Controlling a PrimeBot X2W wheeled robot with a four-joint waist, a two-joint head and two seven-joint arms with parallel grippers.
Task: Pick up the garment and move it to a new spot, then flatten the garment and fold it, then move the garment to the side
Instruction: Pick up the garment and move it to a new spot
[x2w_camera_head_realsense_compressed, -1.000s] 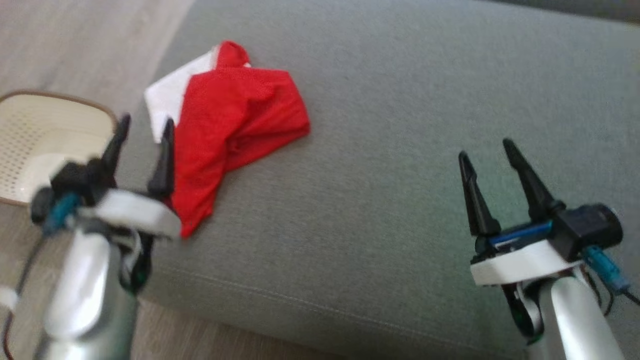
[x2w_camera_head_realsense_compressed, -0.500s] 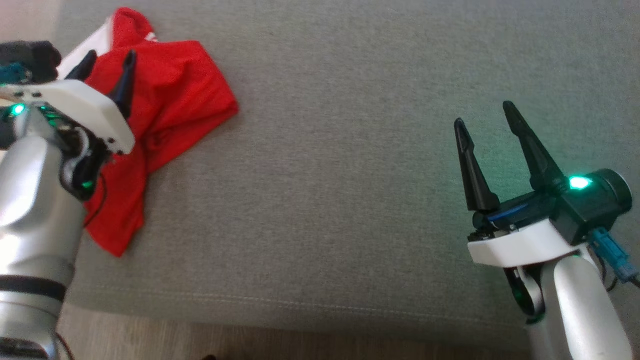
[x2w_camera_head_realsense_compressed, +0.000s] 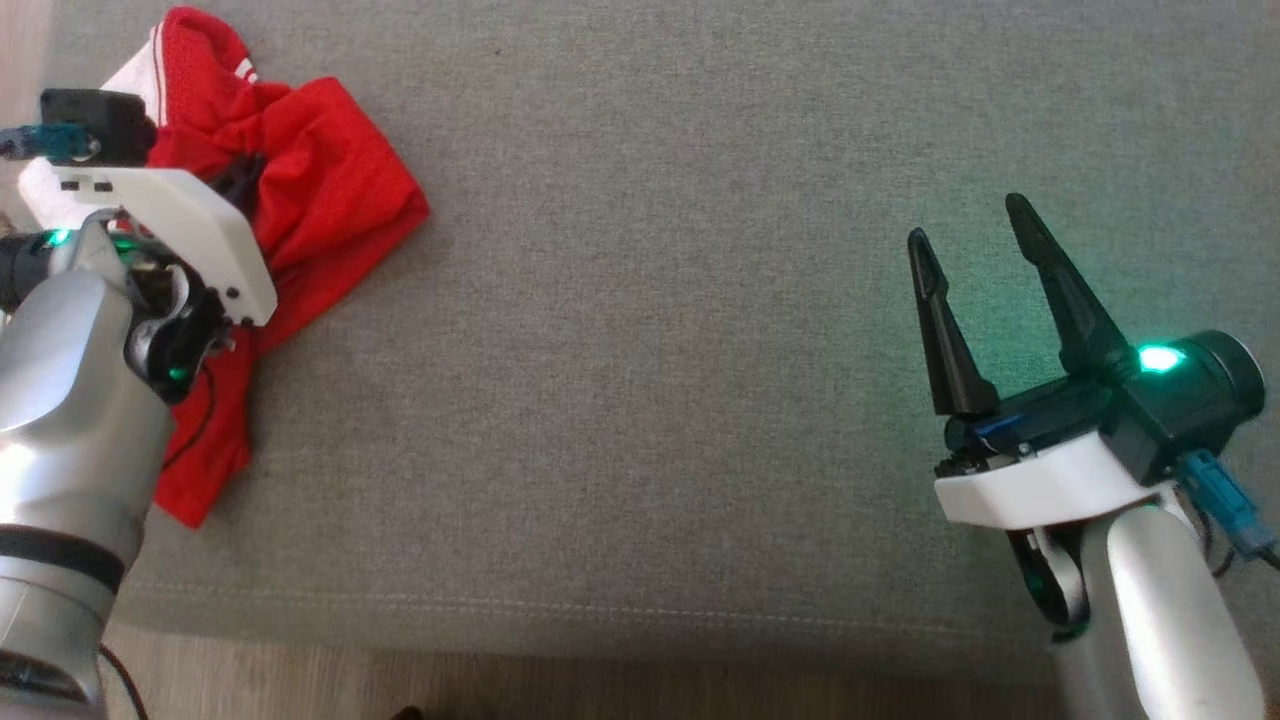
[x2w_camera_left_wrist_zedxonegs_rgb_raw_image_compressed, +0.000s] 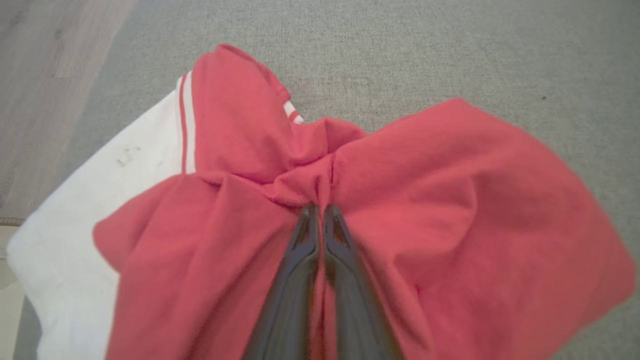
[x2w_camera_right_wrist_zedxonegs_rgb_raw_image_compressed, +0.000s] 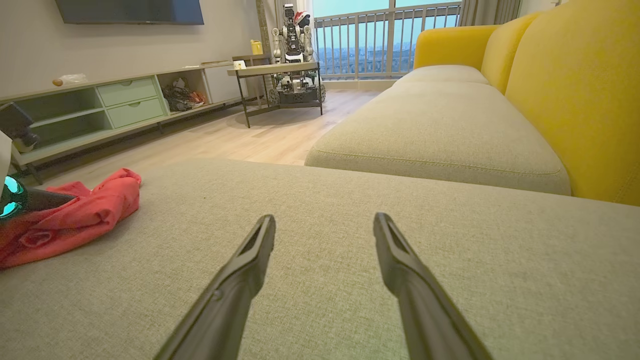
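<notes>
The garment (x2w_camera_head_realsense_compressed: 330, 210) is red with a white part. It lies crumpled on the grey cushion (x2w_camera_head_realsense_compressed: 650, 350), at about ten o'clock in the head view, near the left edge of the cushion. The left claw (x2w_camera_head_realsense_compressed: 243, 172) stands over it, and its tips go down into the cloth.

In the left wrist view the two dark fingers (x2w_camera_left_wrist_zedxonegs_rgb_raw_image_compressed: 295, 270) are pressed together, and a ridge of red cloth is pinched between their tips. Folds run toward this point from several sides. So the left claw is closed and it grips the garment. The white part (x2w_camera_left_wrist_zedxonegs_rgb_raw_image_compressed: 65, 210) lies at about nine o'clock from the grip, with a thin striped band at its border with the red. The wooden floor (x2w_camera_left_wrist_zedxonegs_rgb_raw_image_compressed: 40, 75) shows at ten o'clock. Most of the garment rests on the cushion; I cannot tell if the pinched part is lifted.

The right claw (x2w_camera_head_realsense_compressed: 965, 222) is at about four o'clock in the head view, well apart from the garment. Its fingers are spread and nothing is between them. In the right wrist view they point over the bare cushion, and the garment (x2w_camera_right_wrist_zedxonegs_rgb_raw_image_compressed: 75, 215) lies at nine o'clock. A yellow sofa back (x2w_camera_right_wrist_zedxonegs_rgb_raw_image_compressed: 575, 90) rises at two o'clock, a low cabinet (x2w_camera_right_wrist_zedxonegs_rgb_raw_image_compressed: 100, 105) stands at ten o'clock, and a small table (x2w_camera_right_wrist_zedxonegs_rgb_raw_image_compressed: 272, 70) at eleven o'clock.
</notes>
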